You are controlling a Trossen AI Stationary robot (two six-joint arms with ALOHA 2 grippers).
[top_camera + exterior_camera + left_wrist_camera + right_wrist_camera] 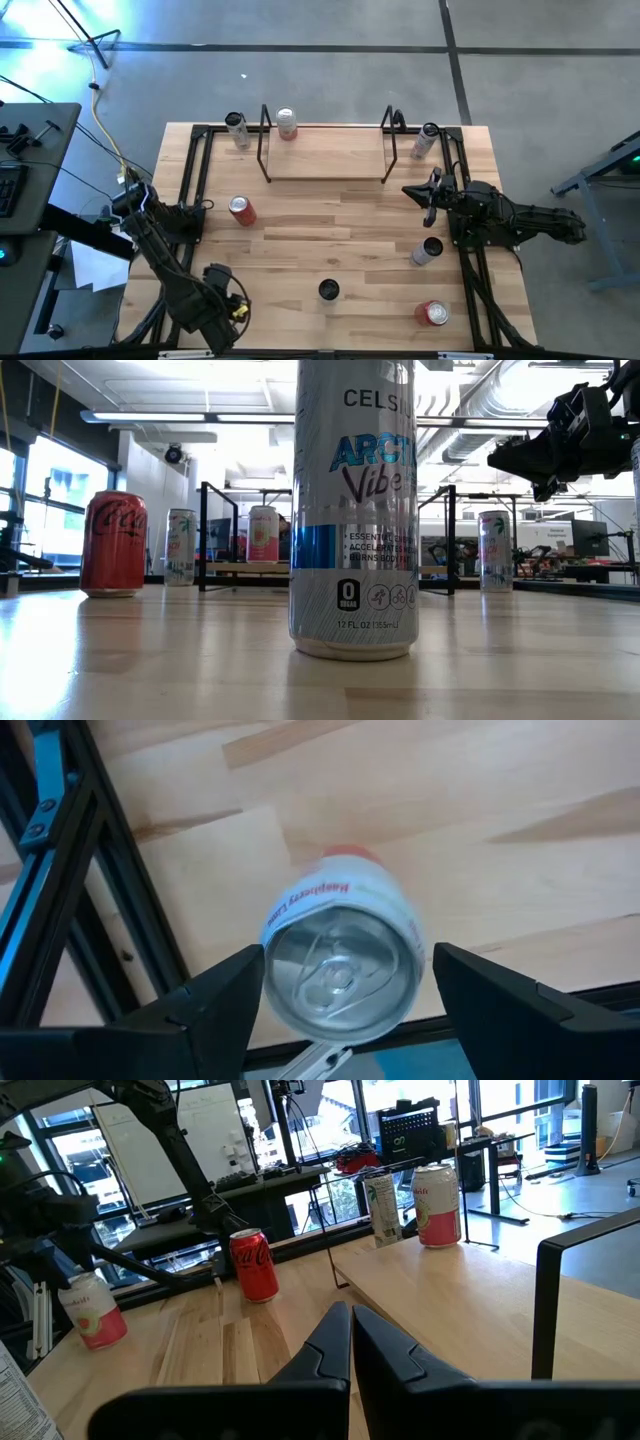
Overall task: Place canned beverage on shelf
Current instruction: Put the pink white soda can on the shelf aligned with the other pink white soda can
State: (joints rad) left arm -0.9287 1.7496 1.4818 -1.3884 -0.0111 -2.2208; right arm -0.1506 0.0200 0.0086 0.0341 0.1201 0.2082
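Observation:
A white can with a pink label, "Raspberry Lime" [340, 960], stands upright on the tabletop near the table's near left corner. It also shows in the right wrist view [95, 1315]. My left gripper [222, 287] is above it, open, pointing down, one finger on each side of the can's top. My right gripper [426, 192] is shut and empty, in the air by the right end of the shelf [325, 160]. A pink can [287, 122] stands on the shelf's far left part. My left gripper's fingers [215, 1000] come from above and stand on either side of the can's top rim [300, 1010]. One finger's edge meets the rim in the picture and a gap shows at the other. I cannot tell whether it touches the can.
Other cans stand on the table: a red cola can [241, 210], a tall Celsius can [329, 290], a silver can [427, 250], a red can [433, 313], and white cans [237, 128] [427, 138] outside the shelf's ends. Black frame rails [190, 190] run along both sides.

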